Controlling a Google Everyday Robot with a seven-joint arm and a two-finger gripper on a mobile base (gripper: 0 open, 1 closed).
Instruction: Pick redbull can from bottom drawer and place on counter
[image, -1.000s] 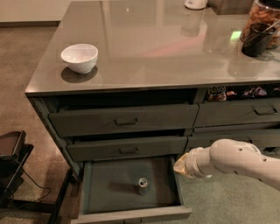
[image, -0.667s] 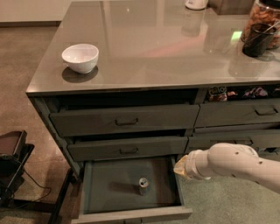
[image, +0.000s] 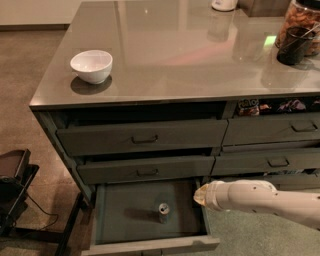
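One redbull can stands mid bottom drawer; gripper hovers at its right edge, jaws' state I cannot tell.

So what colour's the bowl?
The bowl is white, camera view; the gripper hovers at the bottom drawer's right wall.

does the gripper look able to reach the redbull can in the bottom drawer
Probably yes: the bottom drawer is open, the redbull can stands alone on its floor, and the gripper hovers by its right wall, nothing between.
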